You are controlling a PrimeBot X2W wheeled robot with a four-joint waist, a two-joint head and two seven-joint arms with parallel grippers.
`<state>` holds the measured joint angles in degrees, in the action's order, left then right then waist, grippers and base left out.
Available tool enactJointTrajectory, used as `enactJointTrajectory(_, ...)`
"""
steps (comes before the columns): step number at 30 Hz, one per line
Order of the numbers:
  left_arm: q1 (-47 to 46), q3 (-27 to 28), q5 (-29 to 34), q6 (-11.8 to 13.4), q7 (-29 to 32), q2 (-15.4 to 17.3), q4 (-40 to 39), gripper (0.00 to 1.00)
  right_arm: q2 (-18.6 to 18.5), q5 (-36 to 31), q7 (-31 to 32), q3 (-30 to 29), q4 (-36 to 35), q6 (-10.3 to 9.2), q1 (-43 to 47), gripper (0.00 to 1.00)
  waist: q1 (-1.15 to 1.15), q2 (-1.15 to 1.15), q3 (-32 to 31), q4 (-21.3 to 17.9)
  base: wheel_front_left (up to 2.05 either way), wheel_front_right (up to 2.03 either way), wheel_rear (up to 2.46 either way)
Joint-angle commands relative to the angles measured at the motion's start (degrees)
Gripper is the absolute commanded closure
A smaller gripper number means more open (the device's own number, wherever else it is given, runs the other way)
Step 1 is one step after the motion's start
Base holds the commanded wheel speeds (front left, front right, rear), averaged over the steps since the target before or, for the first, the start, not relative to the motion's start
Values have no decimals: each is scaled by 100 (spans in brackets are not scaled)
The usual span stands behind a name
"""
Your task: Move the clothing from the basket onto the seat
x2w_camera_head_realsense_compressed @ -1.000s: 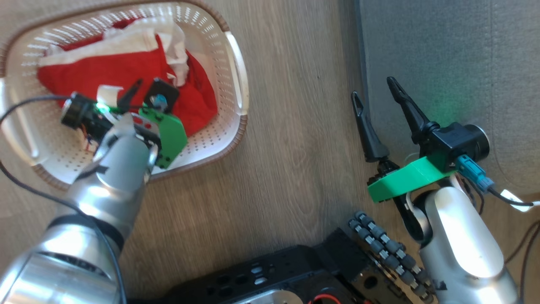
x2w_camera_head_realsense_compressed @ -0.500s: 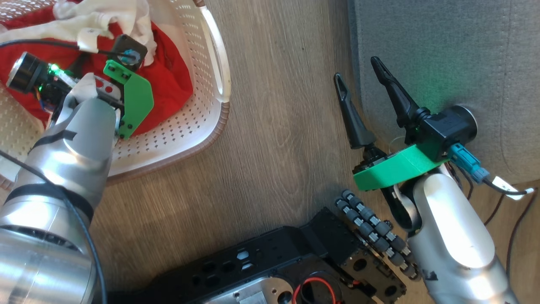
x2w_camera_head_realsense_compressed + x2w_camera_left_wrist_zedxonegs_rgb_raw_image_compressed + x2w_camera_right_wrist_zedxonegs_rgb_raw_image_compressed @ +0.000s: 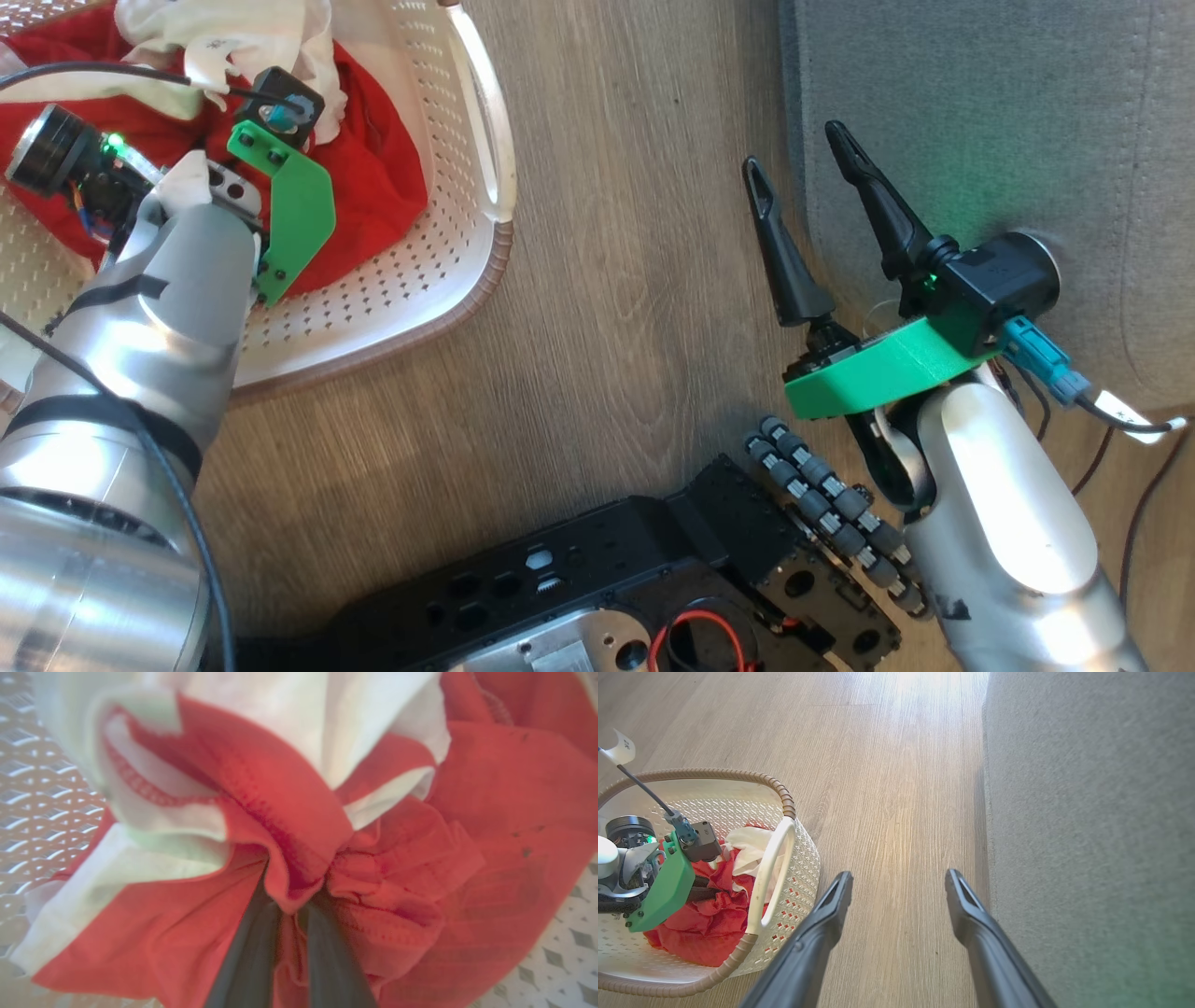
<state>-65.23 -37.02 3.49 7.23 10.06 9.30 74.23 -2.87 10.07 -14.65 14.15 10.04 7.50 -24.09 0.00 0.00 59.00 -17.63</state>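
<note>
The white perforated basket (image 3: 467, 271) with a brown rim stands on the floor at the upper left. In it lies the red clothing (image 3: 373, 187) with a white cloth piece (image 3: 243, 37) on top. My left arm reaches down into the basket. In the left wrist view my left gripper (image 3: 292, 891) is shut on a bunched fold of the red clothing (image 3: 289, 826). My right gripper (image 3: 794, 149) hangs open and holds nothing, right at the edge of the grey seat (image 3: 980, 103). The right wrist view shows that gripper (image 3: 899, 875) above the floor, between the basket (image 3: 784, 798) and the seat (image 3: 1087, 812).
Wood-look floor (image 3: 616, 243) runs between the basket and the seat. My black wheeled base (image 3: 653, 579) lies along the bottom of the head view. Cables (image 3: 1120, 425) trail from my right wrist at the lower right.
The head camera has shifted, so the basket sits further up and left. The left gripper's fingers, seen apart above the red fabric before, have gone down into it. The right gripper has hardly moved.
</note>
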Motion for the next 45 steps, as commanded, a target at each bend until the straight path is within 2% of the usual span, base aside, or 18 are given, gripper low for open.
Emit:
enactJointTrajectory(1,84,46,-79,-10,-22,152,-28,100,-40,6,-35,-25,-29,-1,315,0,0,0,-2,19,0,0,0)
enactJointTrajectory(6,163,54,-155,24,-108,155,-28,100,-53,-28,-35,36,7,-1,249,0,0,0,-81,33,0,0,0)
enactJointTrajectory(12,422,90,-308,84,-410,89,-28,100,-79,-70,-35,27,85,-1,238,0,0,0,-548,111,0,0,0)
enactJointTrajectory(25,1248,258,-772,170,-1464,-288,-28,100,-236,-248,-35,-41,405,-1,544,0,0,0,-2174,422,0,0,0)
enactJointTrajectory(34,1803,445,-1103,525,-2415,-473,-145,100,-347,-430,-35,-152,639,-1,910,0,0,0,-3324,720,0,0,0)
enactJointTrajectory(38,2064,519,-1205,604,-2499,-513,-703,100,-359,-483,-35,-201,703,-1,1078,0,0,0,-3732,864,0,0,0)
enactJointTrajectory(42,2518,706,-1183,881,-2503,-397,-2108,100,-309,-528,-35,-441,582,-1,1222,0,0,0,-4097,1008,0,0,0)
enactJointTrajectory(45,2933,855,-1098,998,-2504,-307,-3108,100,-239,-534,-35,-675,411,-1,1339,0,0,0,-4313,1108,0,0,0)
